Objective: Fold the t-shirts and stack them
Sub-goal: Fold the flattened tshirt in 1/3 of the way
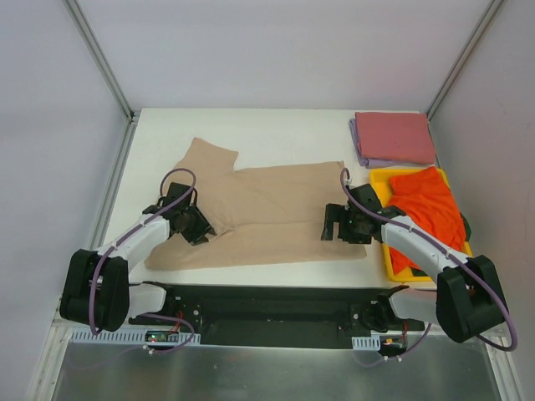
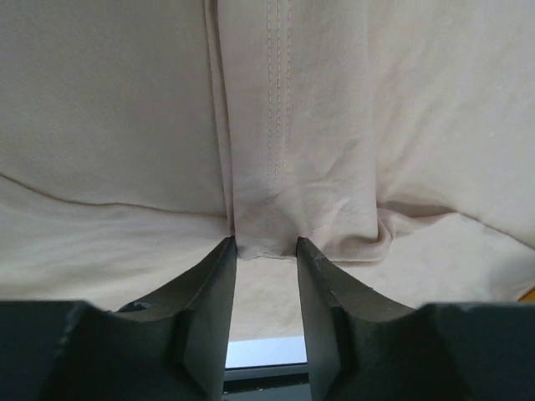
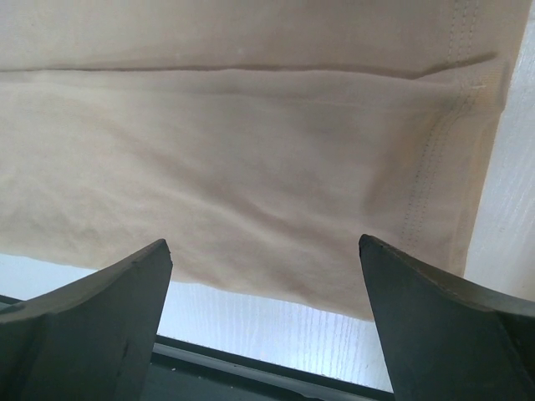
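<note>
A tan t-shirt [image 1: 267, 213] lies spread flat across the middle of the table. My left gripper [image 1: 196, 224] sits low on its left sleeve area. In the left wrist view the jaws [image 2: 265, 244] stand narrowed with a gap, a hemmed flap of the tan cloth [image 2: 267, 167] lying between the fingertips. My right gripper [image 1: 338, 224] hovers open at the shirt's near right corner. Its wide jaws [image 3: 263, 251] frame the tan hem [image 3: 251, 150] and hold nothing. An orange-red t-shirt [image 1: 430, 213] lies crumpled in the yellow tray. A folded pink-red t-shirt [image 1: 394, 136] rests on a lavender one [image 1: 358, 146].
The yellow tray [image 1: 380, 180] stands at the right edge, close beside my right arm. The folded stack occupies the back right corner. Metal frame posts and grey walls border the white table [image 1: 276, 125]. A black base rail runs along the near edge.
</note>
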Tool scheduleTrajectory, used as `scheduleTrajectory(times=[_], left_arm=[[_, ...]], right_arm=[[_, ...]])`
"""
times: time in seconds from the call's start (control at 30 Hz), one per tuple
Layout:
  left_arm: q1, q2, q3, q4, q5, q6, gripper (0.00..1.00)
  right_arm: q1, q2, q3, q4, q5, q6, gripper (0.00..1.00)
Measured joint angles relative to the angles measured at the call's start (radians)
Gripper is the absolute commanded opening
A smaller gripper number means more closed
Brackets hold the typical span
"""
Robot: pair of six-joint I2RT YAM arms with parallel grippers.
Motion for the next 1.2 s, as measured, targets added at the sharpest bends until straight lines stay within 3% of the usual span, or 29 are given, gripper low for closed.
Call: scheduleTrajectory(times=[0.1, 0.17, 0.53, 0.77, 0.83, 0.93, 1.0, 1.2], left_arm=[[0.0, 0.035, 0.009, 0.017, -0.001, -0.004, 0.18], [0.0, 0.049, 0.018, 0.023, -0.007, -0.006, 0.0], [0.0, 0.17, 0.166, 0.055, -0.023, 0.066, 0.0], [-0.003, 0.383, 0.411, 0.068, 0.052, 0.193, 0.0], [-0.013, 0.461, 0.488, 0.072, 0.086, 0.233, 0.19], [-0.04, 0.555, 0.594, 0.06, 0.122, 0.307, 0.73], [-0.063, 0.608, 0.674, 0.04, 0.141, 0.353, 0.99], [-0.105, 0.597, 0.736, -0.007, 0.13, 0.422, 0.99]], right_arm=[[0.0, 0.0, 0.0, 0.0, 0.003, 0.0, 0.96], [0.0, 0.0, 0.0, 0.0, 0.004, 0.0, 0.96], [0.0, 0.0, 0.023, -0.019, 0.027, -0.001, 0.96], [0.0, 0.005, 0.038, -0.042, 0.036, -0.011, 0.96], [0.0, 0.013, 0.047, -0.048, 0.039, -0.014, 0.96], [-0.003, 0.035, 0.063, -0.053, 0.043, -0.02, 0.96], [-0.003, 0.051, 0.074, -0.056, 0.045, -0.023, 0.96], [-0.003, 0.069, 0.091, -0.057, 0.045, -0.028, 0.96]])
